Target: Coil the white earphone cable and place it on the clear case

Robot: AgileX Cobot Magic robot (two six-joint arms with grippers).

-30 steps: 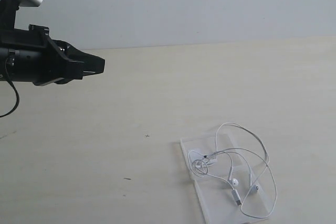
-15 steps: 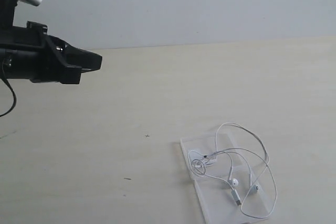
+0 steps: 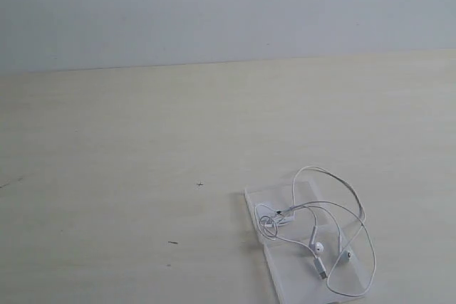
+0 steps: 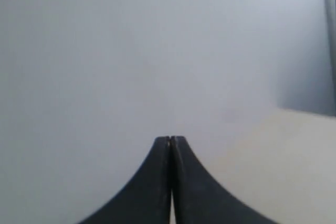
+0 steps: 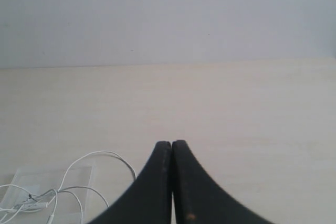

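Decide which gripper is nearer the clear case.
Right, probably. The right gripper has the clear case close by in its wrist view; the left gripper faces the wall, no case visible.

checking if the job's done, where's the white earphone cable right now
In the exterior view the white earphone cable lies loosely looped on the clear case, low on the right of the table.

Left claw [image 4: 171, 140] has withdrawn from exterior view.
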